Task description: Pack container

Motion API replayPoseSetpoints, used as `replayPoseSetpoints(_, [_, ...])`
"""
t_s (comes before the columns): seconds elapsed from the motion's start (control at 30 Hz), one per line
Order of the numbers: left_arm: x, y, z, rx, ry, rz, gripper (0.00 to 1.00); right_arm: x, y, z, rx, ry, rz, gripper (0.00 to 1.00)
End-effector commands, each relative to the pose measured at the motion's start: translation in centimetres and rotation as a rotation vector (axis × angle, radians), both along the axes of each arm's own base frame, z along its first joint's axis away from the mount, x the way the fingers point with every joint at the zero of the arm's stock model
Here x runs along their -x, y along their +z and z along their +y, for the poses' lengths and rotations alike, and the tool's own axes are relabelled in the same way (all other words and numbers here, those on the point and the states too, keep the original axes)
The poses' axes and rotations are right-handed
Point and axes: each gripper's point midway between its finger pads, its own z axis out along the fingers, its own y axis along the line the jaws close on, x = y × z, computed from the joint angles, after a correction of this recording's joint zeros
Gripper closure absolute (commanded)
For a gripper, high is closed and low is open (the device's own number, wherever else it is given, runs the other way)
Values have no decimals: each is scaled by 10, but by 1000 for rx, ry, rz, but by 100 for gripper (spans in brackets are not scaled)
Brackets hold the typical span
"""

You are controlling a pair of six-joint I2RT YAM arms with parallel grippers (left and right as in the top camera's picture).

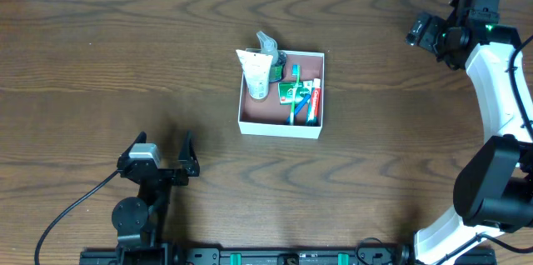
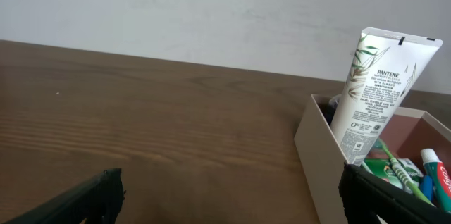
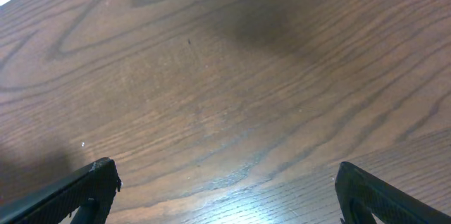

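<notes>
Both left gripper (image 1: 164, 140) and right gripper (image 1: 426, 33) gape wide, well apart from container (image 1: 279, 127).

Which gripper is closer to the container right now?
Left, by a little. The left gripper sits off the container's near-left corner; the right gripper is farther out, past its far-right corner.

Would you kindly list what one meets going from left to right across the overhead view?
In order: left gripper → container → right gripper.
</notes>
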Motion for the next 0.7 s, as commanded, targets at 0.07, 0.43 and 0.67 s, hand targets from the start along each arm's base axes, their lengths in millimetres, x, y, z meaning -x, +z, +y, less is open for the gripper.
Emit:
replayPoseSetpoints(0.07, [1, -15, 1, -14, 3, 50, 2, -3, 1, 0, 0, -13, -4, 1])
replayPoseSetpoints(0.43, [1, -15, 1, -14, 3, 50, 2, -3, 1, 0, 0, -13, -4, 1])
replayPoseSetpoints(0.67, [1, -15, 1, -14, 3, 50, 2, -2, 20, 4, 6, -5, -44, 1])
